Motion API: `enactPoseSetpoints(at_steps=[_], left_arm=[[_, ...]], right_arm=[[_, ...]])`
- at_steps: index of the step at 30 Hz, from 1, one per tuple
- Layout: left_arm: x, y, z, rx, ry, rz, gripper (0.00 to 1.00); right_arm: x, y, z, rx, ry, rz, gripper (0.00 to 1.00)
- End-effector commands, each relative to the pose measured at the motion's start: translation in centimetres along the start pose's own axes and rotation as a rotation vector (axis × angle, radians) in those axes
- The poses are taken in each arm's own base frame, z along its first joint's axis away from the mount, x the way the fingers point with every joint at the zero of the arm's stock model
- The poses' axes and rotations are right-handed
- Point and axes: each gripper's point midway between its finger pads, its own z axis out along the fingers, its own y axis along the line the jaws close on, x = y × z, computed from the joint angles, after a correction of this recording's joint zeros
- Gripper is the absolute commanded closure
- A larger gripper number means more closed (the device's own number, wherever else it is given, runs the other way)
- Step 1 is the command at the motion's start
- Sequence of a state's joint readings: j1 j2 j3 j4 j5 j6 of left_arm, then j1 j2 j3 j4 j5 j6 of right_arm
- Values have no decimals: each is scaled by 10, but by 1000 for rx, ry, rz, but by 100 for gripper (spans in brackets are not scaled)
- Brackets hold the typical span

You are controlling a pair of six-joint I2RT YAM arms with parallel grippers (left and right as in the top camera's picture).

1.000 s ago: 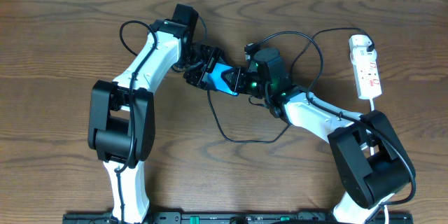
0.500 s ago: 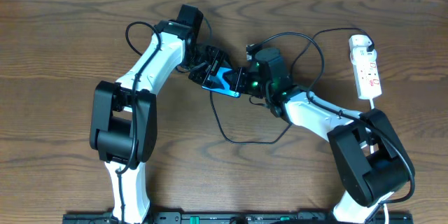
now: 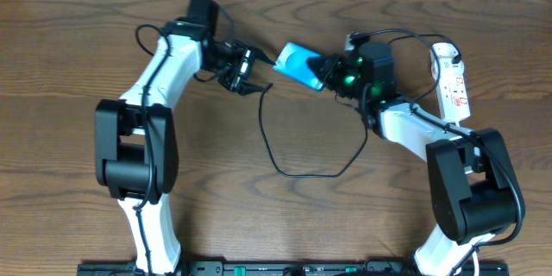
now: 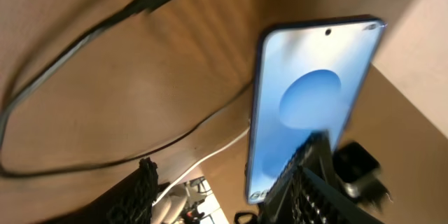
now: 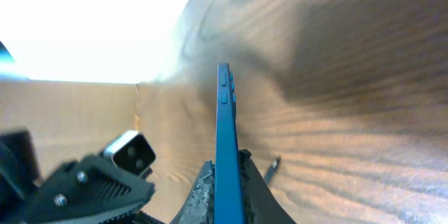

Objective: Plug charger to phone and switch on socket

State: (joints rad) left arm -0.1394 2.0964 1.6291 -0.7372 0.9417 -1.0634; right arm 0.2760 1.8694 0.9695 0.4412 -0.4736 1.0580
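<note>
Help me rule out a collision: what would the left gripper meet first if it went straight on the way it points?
Probably the blue-screened rectangular smartphone held by the right gripper; the left gripper faces its screen, though depth is unclear.

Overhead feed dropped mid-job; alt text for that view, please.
The right gripper holds the phone, unplugged; the open left gripper is apart from it. The charger loops on the table, the socket beside the right arm.
</note>
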Motion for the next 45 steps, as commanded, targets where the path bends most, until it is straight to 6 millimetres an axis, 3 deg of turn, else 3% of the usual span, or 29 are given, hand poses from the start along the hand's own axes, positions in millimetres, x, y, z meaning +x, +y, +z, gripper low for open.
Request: enactPoseSetpoints(at_steps=[1, 7, 12, 17, 21, 27, 30, 35, 45], left_arm=[[13, -19, -16, 102, 74, 169, 38], [11, -37, -21, 177, 73, 261, 39], [9, -43, -22, 195, 62, 292, 40], [7, -50, -23, 218, 51, 294, 47], [4, -61, -25, 251, 34, 326, 47], [-4, -65, -26, 254, -14, 348, 48], [-6, -65, -24, 246, -30, 340, 58], [-8, -64, -24, 242, -31, 263, 66], [-7, -64, -19, 232, -33, 184, 67]], right_arm=[[-11, 12, -1, -29, -36, 159, 99], [-20, 30, -1, -102, -73, 396, 99], [-29, 51, -2, -189, -116, 491, 98], [-21, 56, 4, -192, -131, 587, 98], [-11, 62, 9, -197, -137, 638, 98], [1, 75, 13, -230, -114, 666, 99], [4, 78, 13, -238, -113, 677, 98], [5, 79, 15, -236, -138, 687, 98], [13, 83, 18, -236, -165, 684, 98]])
